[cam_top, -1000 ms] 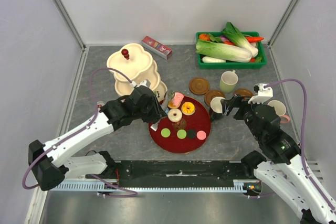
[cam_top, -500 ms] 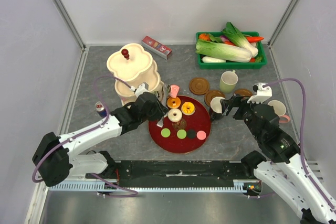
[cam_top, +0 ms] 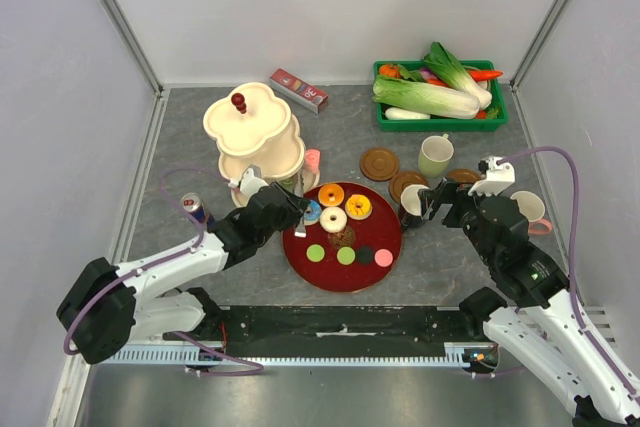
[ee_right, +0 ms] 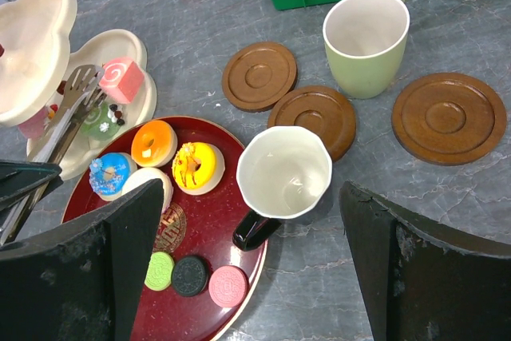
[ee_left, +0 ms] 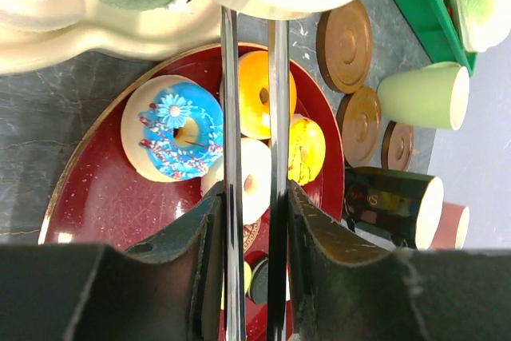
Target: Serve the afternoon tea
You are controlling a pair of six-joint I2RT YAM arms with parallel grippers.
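My left gripper (cam_top: 285,205) (ee_left: 251,197) is shut on a pair of metal tongs (ee_left: 231,101). The tongs' tips carry a pink swirl cake (cam_top: 312,160) (ee_right: 122,80) at the lower tier of the cream tiered stand (cam_top: 252,122). On the red tray (cam_top: 345,272) lie blue (ee_left: 174,137), orange (ee_left: 255,93), yellow (ee_left: 307,149) and white (ee_left: 254,185) donuts and four round sweets (ee_right: 192,275). My right gripper (cam_top: 430,202) (ee_right: 251,193) hangs open over the black mug (ee_right: 283,173) at the tray's right rim. The pale green mug (ee_right: 367,41) stands among three brown coasters (ee_right: 259,76).
A green crate (cam_top: 440,97) of leafy vegetables sits at the back right. A red box (cam_top: 298,90) lies behind the stand, and a small can (cam_top: 194,209) stands left of my left arm. Another mug (cam_top: 530,209) stands by the right wall.
My left arm has swung left and back, carrying the pink swirl cake in the tongs from over the tray to the stand's lower tier. The right arm has not moved.
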